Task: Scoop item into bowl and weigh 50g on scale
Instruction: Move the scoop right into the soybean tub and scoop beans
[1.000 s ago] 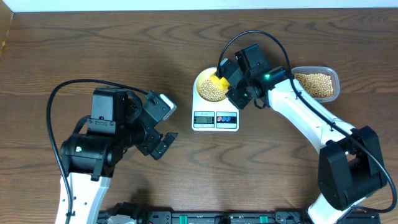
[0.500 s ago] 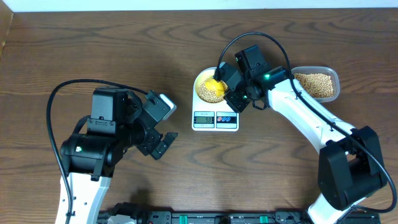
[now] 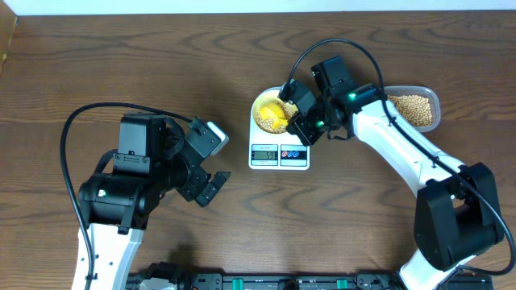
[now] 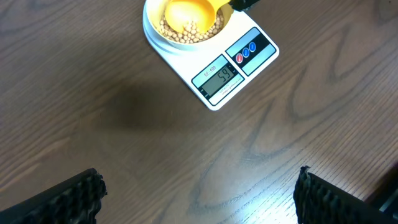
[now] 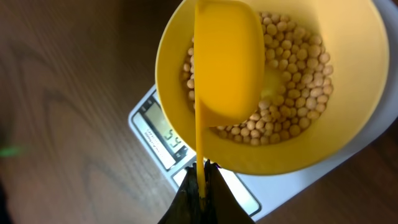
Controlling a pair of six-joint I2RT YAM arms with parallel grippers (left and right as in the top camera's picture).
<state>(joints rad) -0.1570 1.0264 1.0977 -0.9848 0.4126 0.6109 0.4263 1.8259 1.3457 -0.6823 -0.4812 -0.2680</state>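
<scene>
**OVERSHOOT / FALSE-WT RISK AT SCALE**

Lower left: L gripper (image 3: 211, 187), jaws wide, empty. Ctr: 1 scale (image 3: 279, 153) carrying 1 bowl (image 3: 256, 105); beans (image 4: 186, 34) inside, too many to count. 1 spoon (image 5: 227, 68) over bowl, handle pinched by R gripper (image 5: 201, 193). Spoon pressing on bowl, or extra tip-out, would give wrong wt. Upper right: 1 tub (image 3: 411, 109).

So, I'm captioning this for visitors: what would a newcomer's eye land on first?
The bright yellow spoon, pinched by the right gripper, reaches into the bowl of beans on the white scale at mid-table. Next come the clear tub of beans at the right and the left gripper, open over the table.
</scene>
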